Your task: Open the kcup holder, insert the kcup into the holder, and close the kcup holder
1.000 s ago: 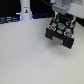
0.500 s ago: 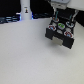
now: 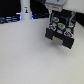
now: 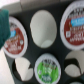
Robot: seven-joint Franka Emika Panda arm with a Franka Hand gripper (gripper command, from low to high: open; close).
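Over toward the exterior view's right, near the back of the pale table [image 3: 25, 55], sits the kcup holder [image 3: 60, 34], a black boxy unit with its pull-out tray drawn forward so the round pod slots face up. The white arm [image 3: 59, 5] hangs directly above it, coming down from the top edge of that view, and it covers the rear part of the unit. From out here the pictures are soft, but small spots of red and green show among the dark slots. The wrist view looks straight down into the tray: a pod with a red top [image 4: 16, 35] fills one slot, another red-topped pod [image 4: 75, 24] sits in a slot further along the same row, and an empty round slot [image 4: 43, 27] lies between the two. In the next row, the kcup [image 4: 46, 69] with its green top rests seated in a slot, with empty openings on either side of it. A teal shape [image 4: 4, 24] blocks one edge of the wrist view, close to the lens and out of focus; it may be part of the gripper, though I cannot say for sure. The jaws themselves do not show clearly in either picture, so I cannot tell how wide they stand or whether they hold anything.
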